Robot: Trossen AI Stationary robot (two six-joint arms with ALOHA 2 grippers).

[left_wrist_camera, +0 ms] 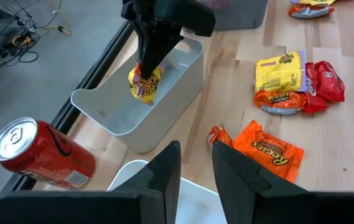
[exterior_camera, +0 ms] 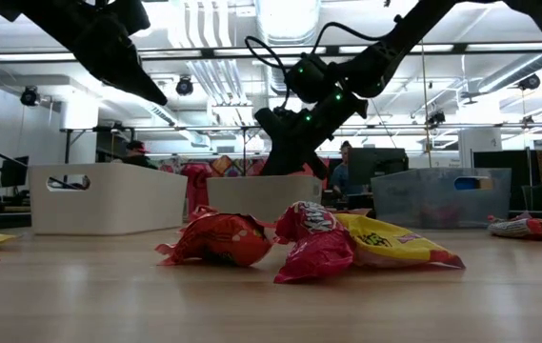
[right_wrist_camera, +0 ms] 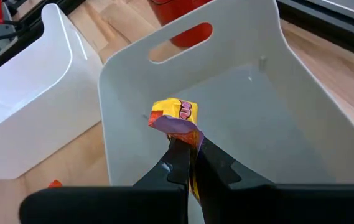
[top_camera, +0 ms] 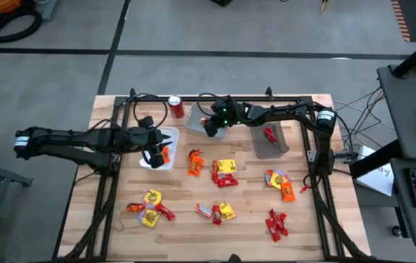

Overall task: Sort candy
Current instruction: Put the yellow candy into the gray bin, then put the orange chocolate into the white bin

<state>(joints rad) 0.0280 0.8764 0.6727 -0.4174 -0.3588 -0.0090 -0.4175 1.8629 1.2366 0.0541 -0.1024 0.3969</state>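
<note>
**Yellow sweet poised over the middle bin, most candy still on the table**

Starting on your left, the left gripper (top_camera: 151,155) hangs over the left white bin (top_camera: 169,134), which holds at least one orange packet (top_camera: 165,155). Its fingers (left_wrist_camera: 164,171) stand a little apart with nothing between them. Just behind that bin stands the red soda can (top_camera: 176,107), which is no part of the sorting.

Move to the centre and you find the right gripper (right_wrist_camera: 189,149) reaching across into the middle white bin (right_wrist_camera: 127,134). Its jaws are pinched together on a yellow candy (right_wrist_camera: 173,115), held above the bin's bare floor and not yet let go. Further right, the grey bin (top_camera: 281,145) already has a red sweet (top_camera: 270,134) in it.

By my reading you are early in the job: a couple of pieces are binned, one is about to drop, and the bulk remains. Loose clusters of candy still lie across the table (top_camera: 244,212): a front-left pile (top_camera: 150,207), an orange pair (top_camera: 194,163) near the left bin, a red and yellow group (top_camera: 224,172) in the middle, another (top_camera: 217,212) toward the front, a mixed group (top_camera: 281,183) on the right, and red pieces (top_camera: 275,223) at the front right.

The held sweet is small, crinkled and glossy, yellow with a purple fold where the jaws bite its wrapper.
</note>
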